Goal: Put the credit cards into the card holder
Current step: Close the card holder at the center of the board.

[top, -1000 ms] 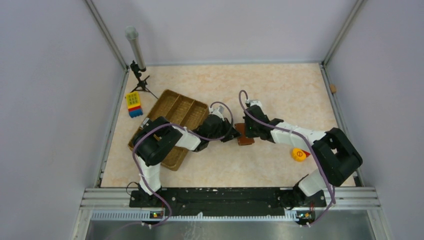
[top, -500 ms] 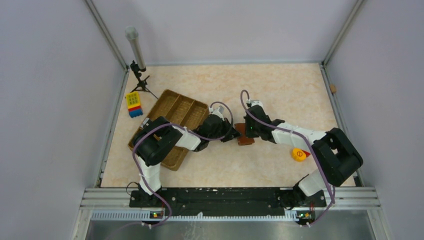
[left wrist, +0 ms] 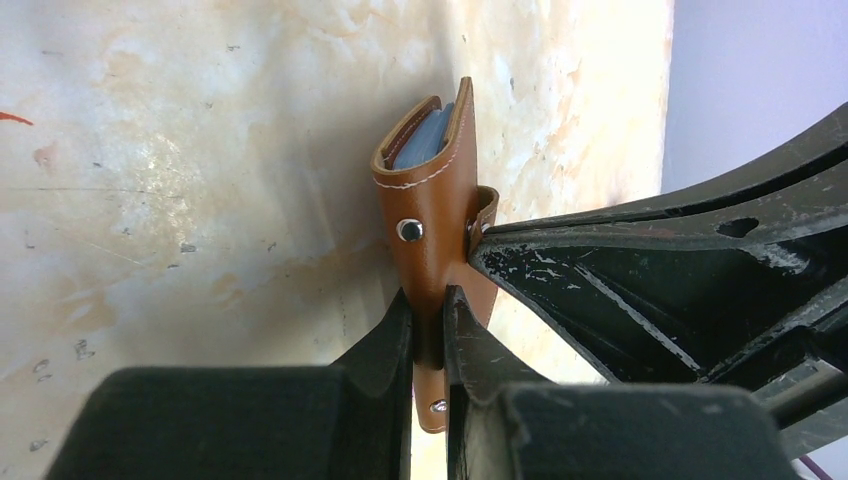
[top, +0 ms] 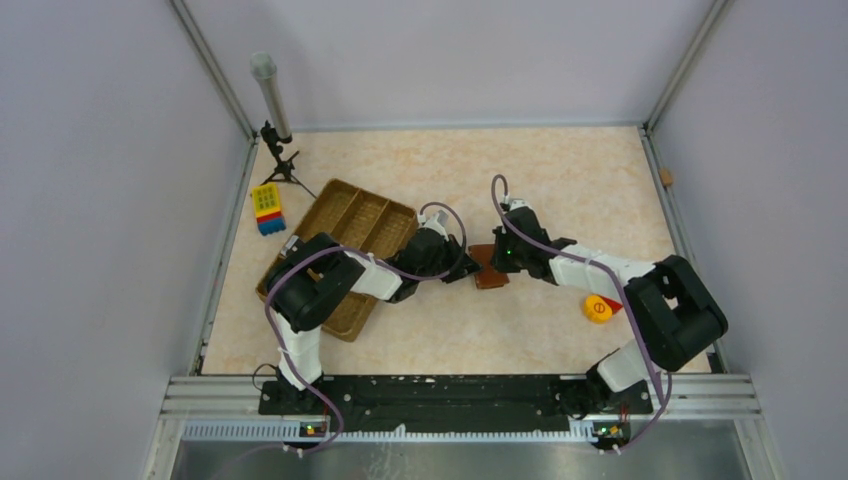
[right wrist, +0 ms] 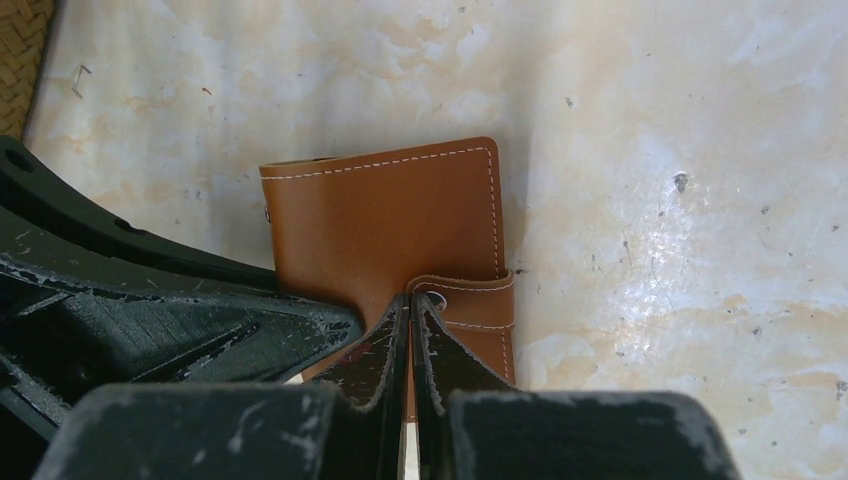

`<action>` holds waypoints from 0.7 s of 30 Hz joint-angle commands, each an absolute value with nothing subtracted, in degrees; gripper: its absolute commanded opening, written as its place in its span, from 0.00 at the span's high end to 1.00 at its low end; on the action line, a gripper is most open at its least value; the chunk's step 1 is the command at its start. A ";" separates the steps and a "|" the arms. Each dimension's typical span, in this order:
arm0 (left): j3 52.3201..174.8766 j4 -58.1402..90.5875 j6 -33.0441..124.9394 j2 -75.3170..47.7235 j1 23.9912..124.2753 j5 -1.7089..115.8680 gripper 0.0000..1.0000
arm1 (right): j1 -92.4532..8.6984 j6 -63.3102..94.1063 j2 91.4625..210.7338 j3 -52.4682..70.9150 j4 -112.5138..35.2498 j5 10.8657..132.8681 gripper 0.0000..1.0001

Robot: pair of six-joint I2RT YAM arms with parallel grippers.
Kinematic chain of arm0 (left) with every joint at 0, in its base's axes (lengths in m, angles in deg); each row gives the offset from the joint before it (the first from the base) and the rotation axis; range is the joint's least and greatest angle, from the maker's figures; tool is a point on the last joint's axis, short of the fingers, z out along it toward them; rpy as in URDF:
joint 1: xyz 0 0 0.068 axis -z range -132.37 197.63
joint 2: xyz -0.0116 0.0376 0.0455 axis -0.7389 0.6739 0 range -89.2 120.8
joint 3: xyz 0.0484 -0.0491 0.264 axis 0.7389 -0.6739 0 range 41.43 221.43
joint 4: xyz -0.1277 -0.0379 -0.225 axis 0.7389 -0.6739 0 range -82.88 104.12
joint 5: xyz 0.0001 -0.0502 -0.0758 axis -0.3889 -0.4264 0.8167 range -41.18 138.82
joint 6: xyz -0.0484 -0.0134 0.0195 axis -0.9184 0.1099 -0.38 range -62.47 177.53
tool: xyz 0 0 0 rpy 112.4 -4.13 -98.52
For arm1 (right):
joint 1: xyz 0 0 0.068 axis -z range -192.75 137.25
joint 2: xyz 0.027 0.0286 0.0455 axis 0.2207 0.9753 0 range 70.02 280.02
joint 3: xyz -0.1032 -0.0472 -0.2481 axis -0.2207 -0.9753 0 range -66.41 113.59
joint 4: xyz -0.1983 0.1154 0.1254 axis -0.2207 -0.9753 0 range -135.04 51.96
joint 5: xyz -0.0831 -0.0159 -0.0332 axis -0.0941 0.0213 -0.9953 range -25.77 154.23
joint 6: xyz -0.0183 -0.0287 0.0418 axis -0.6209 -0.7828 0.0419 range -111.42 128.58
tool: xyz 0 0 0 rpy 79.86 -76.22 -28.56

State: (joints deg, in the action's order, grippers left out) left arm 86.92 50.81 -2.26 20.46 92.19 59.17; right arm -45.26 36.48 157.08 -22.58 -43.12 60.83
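The brown card holder (top: 489, 270) lies mid-table between both arms. In the left wrist view it stands edge-on (left wrist: 435, 200), and my left gripper (left wrist: 428, 300) is shut on its lower edge. A bluish-grey credit card (left wrist: 425, 140) sits inside its gaping pocket. From the right wrist the card holder (right wrist: 390, 220) shows its flat face and its snap strap (right wrist: 470, 300). My right gripper (right wrist: 409, 298) is shut, its tips against the holder beside the strap, with nothing between them. From above, the left gripper (top: 470, 270) and right gripper (top: 501, 263) meet at the holder.
A large wicker compartment tray (top: 345, 235) sits under the left arm. A yellow-and-blue block (top: 267, 208) lies by the left wall, behind it a small tripod with a tube (top: 272, 100). A yellow disc (top: 597, 310) lies near the right arm's elbow.
The right wrist has swung a little to the right and turned, its tips staying at the holder. The left arm and the holder have kept their place.
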 commanded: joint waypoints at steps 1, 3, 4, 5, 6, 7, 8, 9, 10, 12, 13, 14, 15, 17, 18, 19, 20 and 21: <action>85.38 40.69 3.20 21.66 92.41 56.64 1.00 | -42.31 37.00 159.95 -25.53 -42.83 56.92 1.00; 85.47 40.58 3.36 21.83 92.37 56.64 1.00 | -41.59 37.65 160.41 -26.23 -42.82 56.86 1.00; 85.46 40.58 3.45 21.88 92.37 56.72 1.00 | -41.27 38.09 160.75 -26.55 -42.79 56.99 1.00; 85.50 40.51 3.61 21.97 92.37 56.80 1.00 | -40.97 38.42 161.06 -26.90 -42.44 57.18 1.00; 85.51 40.30 3.83 21.86 92.38 56.77 1.00 | -40.63 38.75 161.40 -27.28 -42.26 57.36 1.00; 85.47 40.15 4.01 21.79 92.37 56.67 1.00 | -40.35 38.98 161.75 -27.49 -41.89 57.70 1.00; 85.45 39.80 4.27 21.68 92.37 56.45 1.00 | -40.05 39.28 162.28 -27.82 -41.53 58.04 1.00; 85.41 39.64 4.52 21.59 92.37 56.29 1.00 | -39.75 39.46 162.70 -28.11 -41.05 58.33 1.00; 85.30 39.35 4.75 21.53 92.37 56.07 1.00 | -39.52 39.75 163.15 -28.36 -40.69 58.56 1.00; 85.35 38.77 5.13 21.30 92.41 55.86 1.00 | -38.90 40.34 164.15 -28.88 -40.22 58.96 1.00; 85.42 38.43 5.41 21.30 92.38 55.71 1.00 | -38.62 40.63 164.50 -29.21 -39.80 59.34 1.00; 85.46 38.12 5.63 21.29 92.37 55.63 1.00 | -38.39 40.92 164.92 -29.54 -39.46 59.59 1.00; 85.56 37.71 5.79 21.34 92.37 55.53 1.00 | -38.21 41.27 165.19 -30.00 -39.06 59.71 1.00; 85.73 37.10 6.20 21.36 92.37 55.34 1.00 | -37.82 41.64 165.78 -30.59 -38.78 59.73 1.00; 85.79 36.68 6.38 21.43 92.33 55.21 1.00 | -37.49 41.92 166.08 -30.90 -38.56 59.70 1.00; 85.81 36.43 6.64 21.47 92.29 55.17 1.00 | -37.11 42.09 166.30 -31.24 -38.45 59.78 1.00; 85.82 36.24 6.83 21.60 92.21 55.26 1.00 | -36.77 42.34 166.53 -31.59 -38.41 59.95 1.00; 85.88 36.12 7.04 21.76 92.05 55.62 1.00 | -36.33 42.53 166.80 -31.81 -38.39 60.18 1.00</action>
